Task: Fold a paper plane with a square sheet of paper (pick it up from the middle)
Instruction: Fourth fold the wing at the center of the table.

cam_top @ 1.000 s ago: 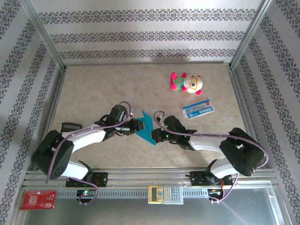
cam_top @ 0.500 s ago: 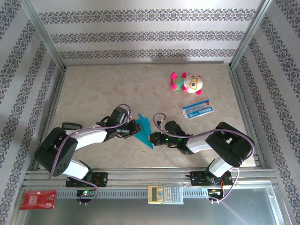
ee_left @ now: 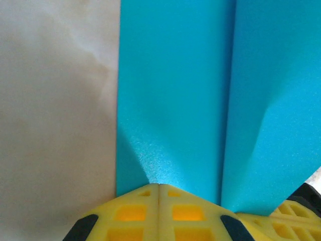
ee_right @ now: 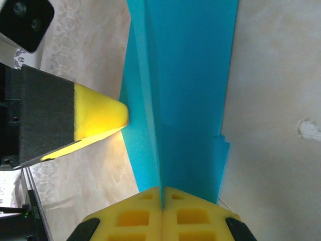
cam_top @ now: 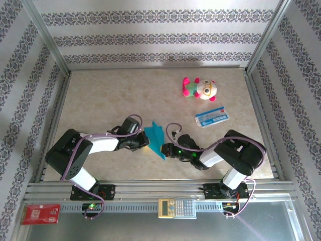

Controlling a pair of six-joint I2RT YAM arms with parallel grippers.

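Overhead, the paper plane [cam_top: 156,139] sits at the table's [cam_top: 110,95] front centre, between both arms. The wrist views add detail: left gripper [ee_left: 158,187] and right gripper [ee_right: 162,190] each clenched on its folds.

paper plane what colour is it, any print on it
Plain teal-blue, no print. The paper plane shows best in the left wrist view.

One paper plane [cam_top: 155,139], one plush toy [cam_top: 200,89], one card [cam_top: 212,116], one calculator [cam_top: 176,208]

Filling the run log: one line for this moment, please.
phase: folding | paper plane: creased lengthwise | left gripper: shut on it | right gripper: shut on it
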